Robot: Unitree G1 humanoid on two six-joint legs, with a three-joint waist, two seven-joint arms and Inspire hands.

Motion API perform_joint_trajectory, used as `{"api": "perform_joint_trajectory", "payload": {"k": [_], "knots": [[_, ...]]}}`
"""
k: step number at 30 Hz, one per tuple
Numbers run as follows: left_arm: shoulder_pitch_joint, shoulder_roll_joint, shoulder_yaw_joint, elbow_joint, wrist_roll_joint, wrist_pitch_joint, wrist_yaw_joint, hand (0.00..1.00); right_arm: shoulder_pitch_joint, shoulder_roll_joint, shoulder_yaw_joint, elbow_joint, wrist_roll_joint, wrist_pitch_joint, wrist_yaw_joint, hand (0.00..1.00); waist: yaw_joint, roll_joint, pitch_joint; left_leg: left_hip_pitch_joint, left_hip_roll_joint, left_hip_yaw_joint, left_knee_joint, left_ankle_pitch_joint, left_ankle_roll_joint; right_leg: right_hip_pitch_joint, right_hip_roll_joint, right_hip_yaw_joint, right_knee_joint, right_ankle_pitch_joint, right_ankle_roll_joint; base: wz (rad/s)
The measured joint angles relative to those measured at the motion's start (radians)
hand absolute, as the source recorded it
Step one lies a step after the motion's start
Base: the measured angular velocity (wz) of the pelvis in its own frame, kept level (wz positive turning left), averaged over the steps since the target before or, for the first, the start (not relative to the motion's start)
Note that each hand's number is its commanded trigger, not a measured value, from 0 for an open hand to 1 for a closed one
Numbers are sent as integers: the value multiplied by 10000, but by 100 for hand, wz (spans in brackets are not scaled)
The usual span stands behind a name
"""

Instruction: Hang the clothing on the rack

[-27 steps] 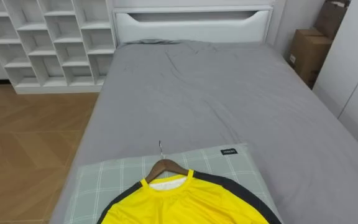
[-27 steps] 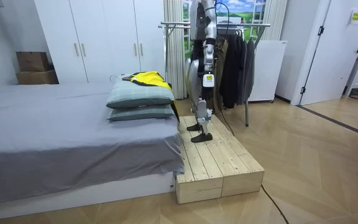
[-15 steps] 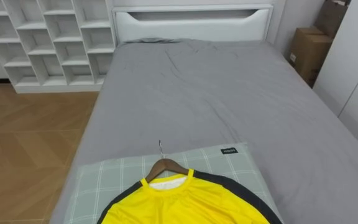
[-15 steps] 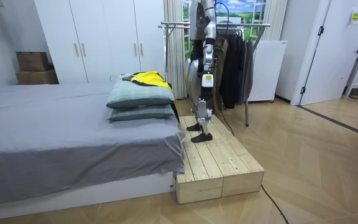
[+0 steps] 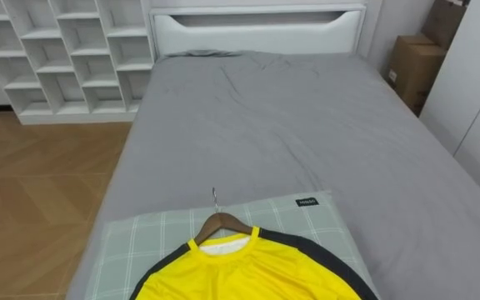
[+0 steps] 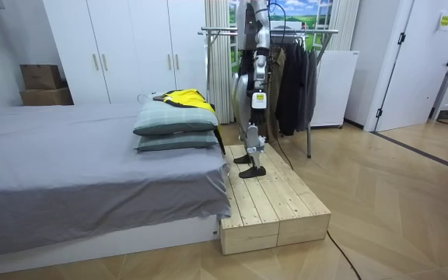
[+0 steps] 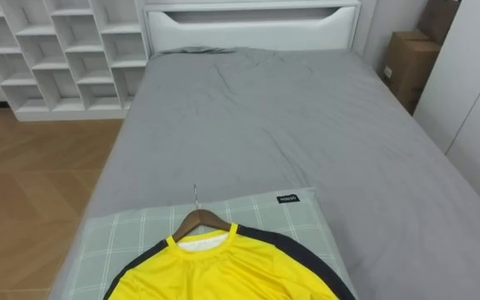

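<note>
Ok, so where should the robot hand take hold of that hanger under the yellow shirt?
Grip the wooden hanger at its bare neck, just below the metal hook. Come from above: it lies flat on the checked pillow, and the yellow shirt covers its arms.

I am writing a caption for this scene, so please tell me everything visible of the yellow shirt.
The yellow shirt has dark shoulder stripes and a white inner collar. It lies flat on the green checked pillow on the grey bed, already threaded on a wooden hanger whose metal hook points toward the headboard.
</note>
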Motion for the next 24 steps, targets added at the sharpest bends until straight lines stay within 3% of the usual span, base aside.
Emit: {"api": "perform_joint_trajectory", "payload": {"k": [6, 12, 17, 24], "knots": [[23, -16, 23, 77, -26, -132, 456, 0, -102, 4, 20, 225, -10, -5, -62, 0, 1, -14, 2, 39, -5, -19, 2, 0, 0, 68, -10, -84, -8, 0, 0, 2], [23, -43, 856, -135, -48, -250, 1472, 0, -160, 3, 3, 265, -103, 7, -422, 0, 31, -13, -8, 14, -81, -296, 2, -1, 2, 146, -92, -442, -11, -97, 32, 16], [129, -98, 1970, -1257, -355, -725, 3192, 0, -293, -35, -128, 268, -863, 15, -645, 0, 298, 23, -64, 33, -168, -394, 2, 1, 7, 267, -177, -705, -16, -115, 64, 13], [87, -36, 2422, -2380, -383, -1627, 5084, 0, -601, -117, -451, 231, -1302, -318, -659, 0, 558, 176, -89, 176, -219, -545, -24, -10, 26, 447, -203, -806, -26, -134, 90, 7]]}}
